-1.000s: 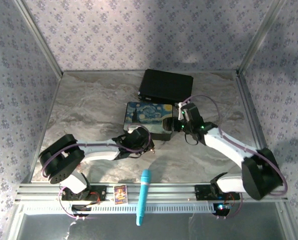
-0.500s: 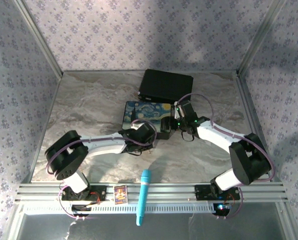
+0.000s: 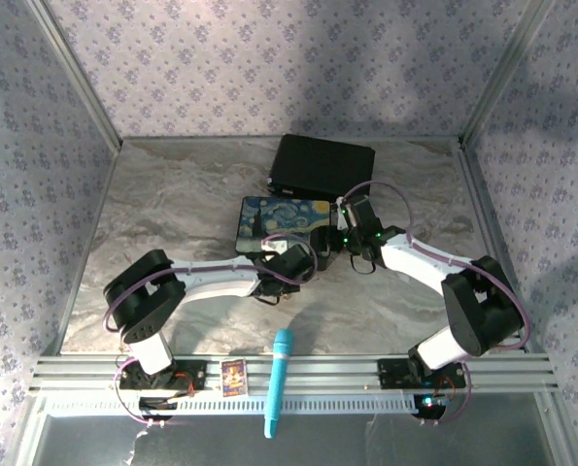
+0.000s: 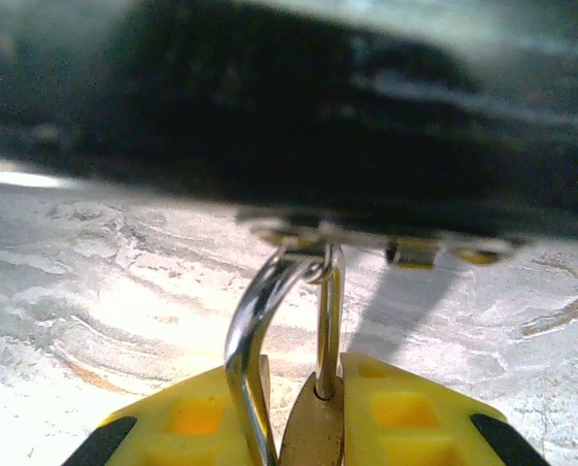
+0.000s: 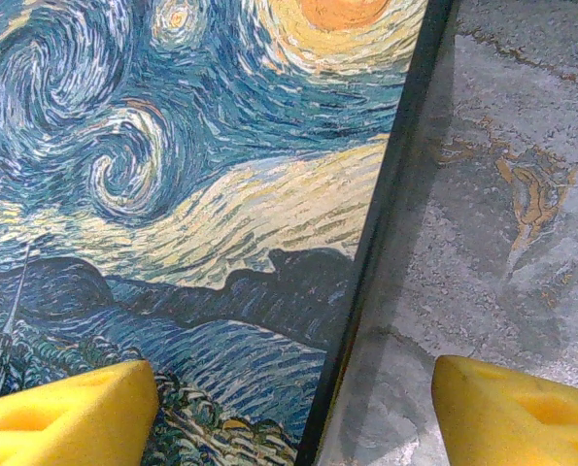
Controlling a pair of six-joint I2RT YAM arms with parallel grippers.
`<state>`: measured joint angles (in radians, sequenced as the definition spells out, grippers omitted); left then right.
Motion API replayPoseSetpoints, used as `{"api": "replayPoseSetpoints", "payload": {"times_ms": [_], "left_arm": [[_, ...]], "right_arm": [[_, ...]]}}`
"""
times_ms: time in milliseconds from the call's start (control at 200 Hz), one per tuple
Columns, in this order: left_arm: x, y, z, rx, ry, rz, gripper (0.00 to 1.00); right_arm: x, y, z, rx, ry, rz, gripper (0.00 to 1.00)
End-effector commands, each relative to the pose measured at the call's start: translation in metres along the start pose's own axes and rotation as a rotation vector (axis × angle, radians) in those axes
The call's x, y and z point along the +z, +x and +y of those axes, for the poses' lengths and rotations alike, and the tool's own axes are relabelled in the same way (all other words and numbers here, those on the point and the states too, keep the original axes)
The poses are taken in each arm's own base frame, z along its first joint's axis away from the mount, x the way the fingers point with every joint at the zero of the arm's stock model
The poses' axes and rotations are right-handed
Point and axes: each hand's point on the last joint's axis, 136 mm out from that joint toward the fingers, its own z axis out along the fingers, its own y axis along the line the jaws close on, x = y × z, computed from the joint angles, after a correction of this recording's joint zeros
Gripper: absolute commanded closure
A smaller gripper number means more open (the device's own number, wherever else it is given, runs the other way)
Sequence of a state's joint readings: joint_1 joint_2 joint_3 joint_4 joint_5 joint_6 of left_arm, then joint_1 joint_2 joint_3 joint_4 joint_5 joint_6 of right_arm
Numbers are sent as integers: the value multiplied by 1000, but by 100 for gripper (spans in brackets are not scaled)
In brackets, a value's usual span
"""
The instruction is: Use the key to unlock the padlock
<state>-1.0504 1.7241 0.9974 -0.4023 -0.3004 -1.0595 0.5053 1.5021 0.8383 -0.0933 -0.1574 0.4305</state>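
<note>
Blue plastic marker pen on the near rail. My left pincer clamps the tiny brass padlock, shackle hooked at the near wall of the swirl-painted box. My right pincer gapes empty over its right edge; flat black case beyond.

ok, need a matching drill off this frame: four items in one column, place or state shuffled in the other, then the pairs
Items
1. blue marker pen
2. small brass-gold padlock
3. flat black case
4. right gripper

Place or state
A. open, over the edge of the painted swirl-pattern box
B. lying across the metal rail at the near table edge
C. clamped in the left gripper
D. far side of the table, behind the painted box

Pairs: 1-B, 2-C, 3-D, 4-A
</note>
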Motion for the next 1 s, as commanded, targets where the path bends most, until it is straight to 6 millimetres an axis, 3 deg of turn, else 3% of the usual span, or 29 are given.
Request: {"api": "replayPoseSetpoints", "payload": {"times_ms": [0,210,555,620,775,994], "left_arm": [[5,40,65,165,-293,119,83],[3,41,82,195,-331,159,96],[-13,21,128,281,-513,188,90],[-9,23,125,274,-490,195,88],[5,34,92,237,-342,181,83],[11,42,69,271,-315,161,73]], "right_arm": [[13,37,-25,27,85,119,24],[16,42,-28,33,92,125,24],[17,44,-27,33,88,135,24],[18,44,-27,36,83,137,24],[22,45,-24,39,74,141,24],[25,48,-25,36,82,156,24]]}}
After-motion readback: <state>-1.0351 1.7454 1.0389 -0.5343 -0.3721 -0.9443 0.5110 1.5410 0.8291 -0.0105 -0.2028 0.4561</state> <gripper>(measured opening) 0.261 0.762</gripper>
